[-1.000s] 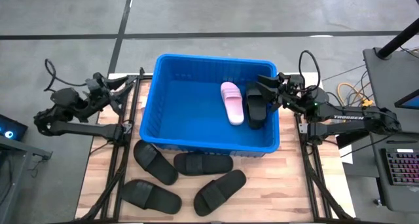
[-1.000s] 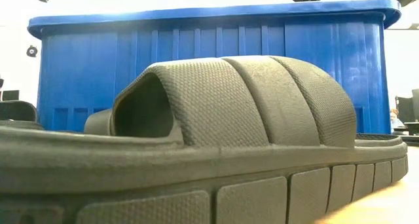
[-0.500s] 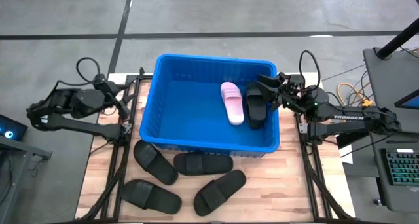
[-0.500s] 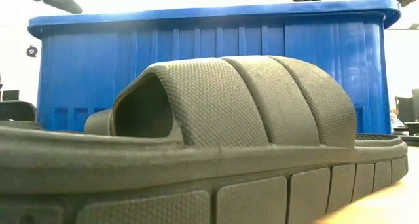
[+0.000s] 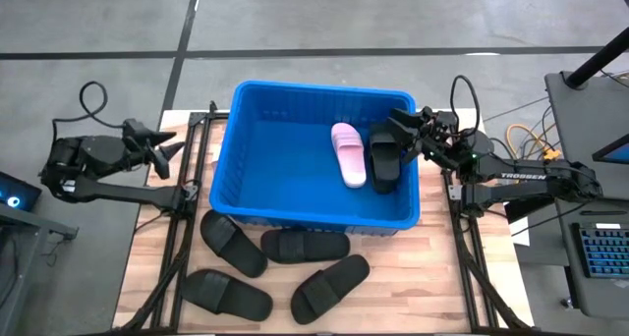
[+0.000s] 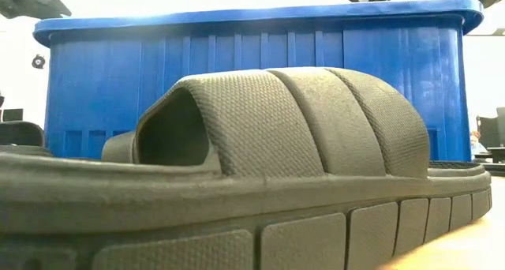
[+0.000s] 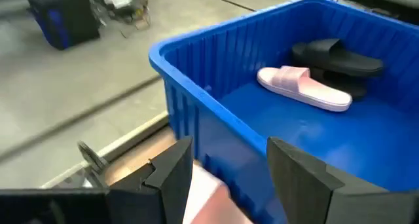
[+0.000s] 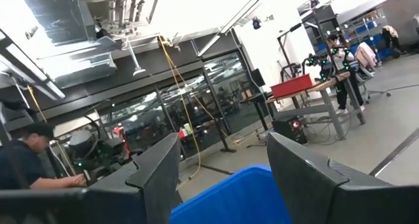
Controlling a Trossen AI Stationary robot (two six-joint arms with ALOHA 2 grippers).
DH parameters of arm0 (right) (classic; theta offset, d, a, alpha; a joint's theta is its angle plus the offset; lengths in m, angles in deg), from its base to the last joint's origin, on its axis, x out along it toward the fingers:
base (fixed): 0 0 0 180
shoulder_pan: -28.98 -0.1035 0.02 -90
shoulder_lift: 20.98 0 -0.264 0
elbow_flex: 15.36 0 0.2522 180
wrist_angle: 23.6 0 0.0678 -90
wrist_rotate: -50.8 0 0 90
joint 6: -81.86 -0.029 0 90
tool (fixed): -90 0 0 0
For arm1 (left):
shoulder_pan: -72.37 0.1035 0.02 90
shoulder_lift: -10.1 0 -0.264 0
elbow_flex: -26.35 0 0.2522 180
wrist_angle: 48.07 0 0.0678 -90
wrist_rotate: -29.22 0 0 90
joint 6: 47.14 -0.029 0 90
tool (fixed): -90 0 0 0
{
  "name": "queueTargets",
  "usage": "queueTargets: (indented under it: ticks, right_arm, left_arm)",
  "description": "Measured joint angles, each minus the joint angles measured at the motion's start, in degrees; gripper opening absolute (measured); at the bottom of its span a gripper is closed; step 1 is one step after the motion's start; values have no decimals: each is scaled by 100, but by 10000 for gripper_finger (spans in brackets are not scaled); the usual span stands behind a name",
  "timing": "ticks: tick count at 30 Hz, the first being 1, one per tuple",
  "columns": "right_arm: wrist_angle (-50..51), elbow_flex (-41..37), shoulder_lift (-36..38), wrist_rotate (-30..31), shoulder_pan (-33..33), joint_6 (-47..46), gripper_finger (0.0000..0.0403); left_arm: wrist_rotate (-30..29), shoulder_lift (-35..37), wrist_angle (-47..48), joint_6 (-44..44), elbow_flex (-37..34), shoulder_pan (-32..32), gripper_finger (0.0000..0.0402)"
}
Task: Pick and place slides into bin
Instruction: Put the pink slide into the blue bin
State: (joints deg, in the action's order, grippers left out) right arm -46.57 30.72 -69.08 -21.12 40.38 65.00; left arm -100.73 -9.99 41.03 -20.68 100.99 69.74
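Observation:
The blue bin (image 5: 319,213) stands mid-table. On its floor lie a pink slide (image 5: 348,152) and a black slide (image 5: 382,161), also seen in the left wrist view as the pink slide (image 7: 304,90) and the black slide (image 7: 337,57). Several black slides rest sole-down on the wood in front of the bin, among them one slide (image 5: 234,243) and another slide (image 5: 330,287). My left gripper (image 5: 165,147) hangs open left of the bin, holding nothing. My right gripper (image 5: 398,128) stands open over the bin's far right corner, above the black slide.
Black metal frame rails (image 5: 187,194) run along both sides of the table. A black slide (image 6: 276,144) lies right before the low camera, hiding most of the table. A person (image 8: 26,162) sits in the room beyond. Bare wood (image 5: 413,287) shows at the near right.
My left arm has drawn back toward the table's left edge, and its gripper has tipped downward to face the bin's left wall. Its fingers stay open. The slides and the bin have not moved.

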Motion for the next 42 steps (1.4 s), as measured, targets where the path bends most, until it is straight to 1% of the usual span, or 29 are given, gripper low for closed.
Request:
queueTargets:
  ticks: [3, 6, 8, 9, 11, 15, 16, 20, 25, 28, 31, 33, 35, 37, 38, 40, 42]
  right_arm:
    - [-4, 2, 0, 2, 0, -23, 219]
    - [-8, 2, 0, 2, 0, -186, 219]
    - [-12, 2, 0, 2, 0, -295, 219]
    - [-12, 2, 0, 2, 0, -329, 219]
    - [-12, 2, 0, 2, 0, -390, 219]
    - [-19, 2, 0, 2, 0, -546, 219]
    - [-23, 2, 0, 2, 0, -568, 219]
    - [-23, 2, -7, 2, 0, -568, 219]
    - [0, 2, -9, 2, 0, -568, 219]
    - [21, 2, -11, 2, 0, -562, 219]
    - [51, 2, -11, 2, 0, -517, 219]
    - [51, 2, -11, 4, 2, -516, 219]
    - [51, 2, -11, 4, 2, -516, 219]
    - [53, 2, -11, 4, 2, -512, 219]
    - [51, 2, -11, 4, 2, -504, 219]
    - [52, 2, -11, 4, 2, -499, 219]
    - [58, 2, -11, 4, 2, -498, 219]
  left_arm:
    - [35, 25, 295, 520, -16, 0, 180]
    - [72, -59, 639, 1504, -28, 0, 180]
    - [34, -171, 874, 2324, -43, 0, 180]
    - [-129, -224, 918, 2615, -66, 0, 180]
    - [-781, -322, 852, 3142, -137, 0, 180]
    - [-2057, -441, 742, 4690, -225, -4, 180]
    - [-2242, -455, 759, 5046, -241, -4, 180]
    - [-2573, -401, 769, 6332, -413, -4, 180]
    - [-2777, -280, 708, 8664, -855, -2, 180]
    - [-2865, -270, 379, 9115, -1187, 0, 180]
    - [-3075, -289, -115, 9173, -1509, 0, 180]
    - [-3086, -307, -357, 9199, -1714, 2, 180]
    - [-3002, -315, -458, 9498, -1895, 4, 180]
    - [-2721, -311, -429, 9993, -2062, 4, 180]
    - [-2594, -313, -415, 10055, -2114, 4, 180]
    - [-2485, -311, -422, 9841, -2129, 4, 180]
    - [-2490, -307, -421, 9339, -2079, 4, 180]
